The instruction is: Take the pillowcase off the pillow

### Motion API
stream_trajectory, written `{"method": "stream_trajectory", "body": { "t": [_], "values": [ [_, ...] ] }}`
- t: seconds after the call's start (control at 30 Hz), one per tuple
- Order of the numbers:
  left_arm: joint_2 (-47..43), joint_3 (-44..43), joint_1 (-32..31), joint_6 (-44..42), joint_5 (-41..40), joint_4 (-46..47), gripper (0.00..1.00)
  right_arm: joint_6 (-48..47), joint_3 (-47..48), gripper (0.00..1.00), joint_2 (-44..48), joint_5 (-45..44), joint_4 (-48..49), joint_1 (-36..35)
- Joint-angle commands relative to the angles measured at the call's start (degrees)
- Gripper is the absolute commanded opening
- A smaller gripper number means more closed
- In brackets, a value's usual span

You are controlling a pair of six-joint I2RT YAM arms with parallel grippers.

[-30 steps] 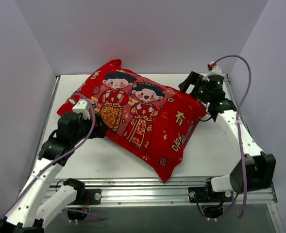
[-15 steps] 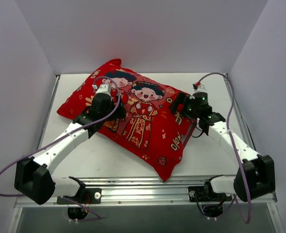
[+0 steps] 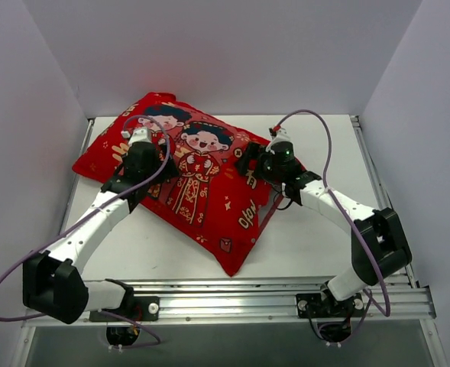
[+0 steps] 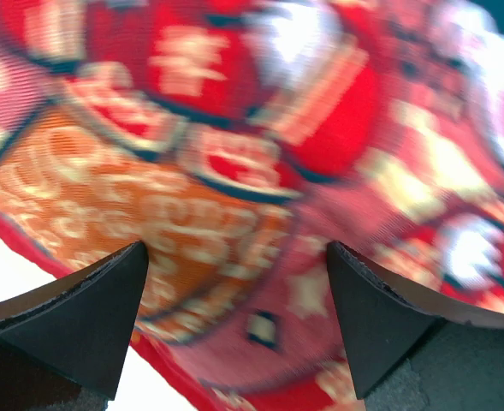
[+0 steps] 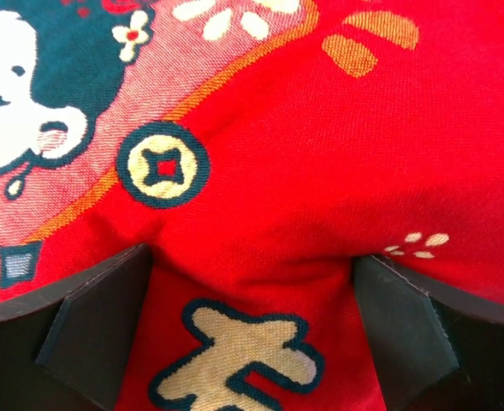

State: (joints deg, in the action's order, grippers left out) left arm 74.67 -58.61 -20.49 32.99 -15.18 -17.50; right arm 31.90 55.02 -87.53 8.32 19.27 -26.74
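The bright red pillowcase (image 3: 198,180), printed with two cartoon children and gold characters, lies slanted across the white table (image 3: 316,245). It wraps the pillow except at the open right edge, where a greyish strip of the pillow shows. My left gripper (image 3: 137,177) is over the cover's left part, by the left child's orange skirt. In the left wrist view the left gripper (image 4: 234,282) is open, with blurred red fabric (image 4: 260,171) just beyond its fingertips. My right gripper (image 3: 250,162) rests on the cover's right part. The right gripper (image 5: 252,295) is open and pressed into the cloth (image 5: 260,214), which bulges between its fingers.
White enclosure walls (image 3: 225,53) stand behind and on both sides of the table. An aluminium rail (image 3: 232,294) with the arm bases runs along the near edge. Purple cables (image 3: 328,157) loop above both arms. Bare tabletop lies right of and in front of the pillowcase.
Both arms came in from the sides onto the pillowcase, jaws still wide. The covered pillow has slid left and towards the back wall.
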Motion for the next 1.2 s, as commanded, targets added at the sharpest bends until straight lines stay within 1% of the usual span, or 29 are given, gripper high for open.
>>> {"method": "stream_trajectory", "body": {
  "t": [0.0,0.03,0.07,0.1,0.13,0.17,0.2,0.23,0.27,0.3,0.33,0.37,0.4,0.47,0.57,0.67,0.77,0.83,0.87,0.9,0.93,0.97,1.07,1.1,1.17],
  "values": [
    [-1.7,-8.9,-6.3,-8.6,0.8,-4.1,0.94,-1.1,5.8,0.95,0.0,2.1,-2.5,-1.9],
    [-1.1,-10.9,-9.0,-12.9,-2.7,-7.0,0.94,-1.4,6.7,0.96,0.5,0.2,-4.1,-1.8],
    [-0.6,-13.0,-11.8,-14.9,-4.4,-8.6,0.94,-1.8,8.2,0.98,1.3,-1.6,-5.8,-1.8],
    [0.8,-16.9,-17.3,-16.5,-5.9,-10.3,0.94,-2.0,8.8,1.0,3.3,-3.6,-9.6,-1.7],
    [1.6,-18.6,-20.0,-19.3,-9.1,-13.0,0.94,-2.3,9.2,1.0,4.6,-5.6,-11.3,-1.6],
    [2.4,-20.2,-22.6,-20.5,-10.9,-14.0,0.94,-2.7,9.3,1.0,6.0,-8.7,-12.7,-1.2],
    [3.2,-22.5,-27.8,-21.8,-12.9,-14.8,0.94,-2.9,9.2,1.0,8.9,-11.0,-15.2,-0.9],
    [4.8,-23.3,-30.1,-24.1,-15.0,-15.8,0.94,-2.7,9.0,1.0,10.4,-12.5,-16.6,0.3],
    [5.6,-24.1,-32.5,-25.0,-19.0,-16.1,0.94,-1.9,8.6,1.0,11.8,-14.4,-17.9,1.1],
    [6.6,-25.0,-36.2,-25.9,-20.6,-16.3,0.94,-1.4,8.3,1.0,14.5,-14.8,-21.1,2.1],
    [8.6,-26.5,-37.6,-26.9,-22.0,-16.5,0.94,-0.9,7.9,1.0,16.0,-15.0,-22.2,3.4],
    [9.8,-27.2,-38.6,-27.1,-23.7,-16.5,0.94,-0.4,7.4,1.0,17.1,-14.7,-23.1,6.1],
    [11.9,-27.7,-40.1,-27.2,-24.1,-16.4,0.94,0.3,6.2,1.0,19.6,-14.7,-24.5,7.3],
    [14.1,-29.4,-41.1,-27.2,-23.9,-16.1,0.94,1.1,4.9,1.0,23.2,-14.8,-25.7,10.3],
    [18.7,-31.9,-43.2,-27.4,-25.0,-15.8,0.94,2.3,2.4,1.0,26.3,-15.3,-27.4,11.5],
    [23.0,-33.8,-43.9,-26.8,-26.6,-15.5,0.94,2.6,0.0,1.0,29.7,-14.8,-28.1,12.0],
    [26.1,-34.9,-43.9,-26.0,-29.1,-15.6,0.95,2.6,-2.1,1.0,31.0,-13.5,-28.5,12.2],
    [28.0,-34.9,-43.9,-25.5,-32.7,-15.8,0.98,2.6,-3.3,1.0,31.6,-11.4,-27.7,12.3],
    [28.5,-35.0,-43.8,-25.4,-33.9,-16.0,0.95,2.8,-4.7,1.0,31.9,-10.6,-27.4,12.2],
    [29.2,-34.8,-43.8,-25.3,-35.0,-16.3,0.9,2.9,-5.4,1.0,32.5,-9.6,-26.4,12.2],
    [29.4,-34.6,-43.8,-24.7,-36.0,-16.6,0.84,2.9,-6.1,1.0,32.9,-8.9,-25.9,12.2],
    [29.6,-34.4,-43.7,-24.4,-37.7,-16.6,0.75,2.9,-7.5,1.0,33.3,-6.1,-25.2,12.2],
    [29.6,-33.5,-43.1,-23.3,-38.3,-16.5,0.66,3.5,-10.4,0.99,34.3,-3.1,-22.4,12.2],
    [29.4,-33.2,-42.9,-23.0,-38.6,-16.4,0.58,3.8,-11.2,0.99,34.4,-2.4,-22.0,12.2],
    [29.0,-32.8,-42.8,-22.6,-39.2,-16.4,0.53,4.4,-12.5,0.99,35.0,-1.0,-20.9,12.2]
  ]
}}
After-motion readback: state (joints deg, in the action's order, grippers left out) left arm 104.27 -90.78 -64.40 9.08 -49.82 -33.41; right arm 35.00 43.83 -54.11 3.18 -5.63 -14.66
